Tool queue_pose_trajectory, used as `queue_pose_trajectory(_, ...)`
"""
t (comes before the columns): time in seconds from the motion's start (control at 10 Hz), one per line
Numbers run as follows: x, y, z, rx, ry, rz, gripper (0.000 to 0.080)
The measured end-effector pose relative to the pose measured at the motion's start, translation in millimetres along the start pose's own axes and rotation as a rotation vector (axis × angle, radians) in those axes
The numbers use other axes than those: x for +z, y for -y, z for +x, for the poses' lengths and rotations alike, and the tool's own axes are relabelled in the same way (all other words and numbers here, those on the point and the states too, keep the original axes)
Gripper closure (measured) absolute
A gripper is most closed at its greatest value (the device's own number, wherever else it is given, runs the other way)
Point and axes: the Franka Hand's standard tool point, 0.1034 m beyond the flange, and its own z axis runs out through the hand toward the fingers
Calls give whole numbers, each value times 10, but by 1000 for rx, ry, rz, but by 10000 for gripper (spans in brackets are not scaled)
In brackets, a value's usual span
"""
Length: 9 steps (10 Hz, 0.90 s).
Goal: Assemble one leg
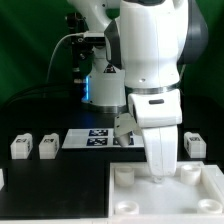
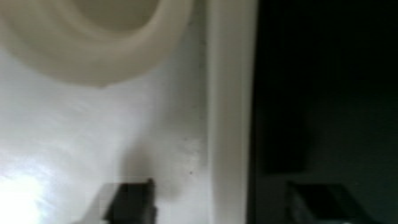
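**A:** What is met first, nearest the viewer?

**B:** The square tray-like piece (image 1: 165, 205) is laid flat on the dark table (image 1: 60, 190). The gripper (image 1: 160, 177) is set at the piece's far rim, beside a corner socket (image 1: 190, 172). In the wrist view the fingers (image 2: 128, 200) are seen partly open, with the rim lying loose between them. Nothing is grasped.

**A:** And where is the leg?

**B:** Farther back, and none is held. One leg (image 1: 20, 146) and a second leg (image 1: 47, 148) are placed side by side at the exterior view's left. A third leg (image 1: 195, 143) lies at its right, just beyond the tray-like piece. The marker board (image 1: 95, 138) lies between them, slightly farther.

**A:** How is the step best done?

**B:** The gripper should probably be raised clear of the rim before any sideways travel. The third leg, being closest, is likely the one to be taken. It should be straddled squarely and clamped evenly, so that it is not tilted when carried to a socket.
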Motion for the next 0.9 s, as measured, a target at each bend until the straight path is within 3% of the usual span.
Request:
queue_pose_trajectory(0.1,1,0,-1,0,0,0,307)
queue_pose_trajectory(0.2,2,1,-3,1,0,0,202)
queue_pose_trajectory(0.5,4,1,-9,2,0,1,153)
queue_pose_trajectory(0.9,5,2,-17,4,0,1,151)
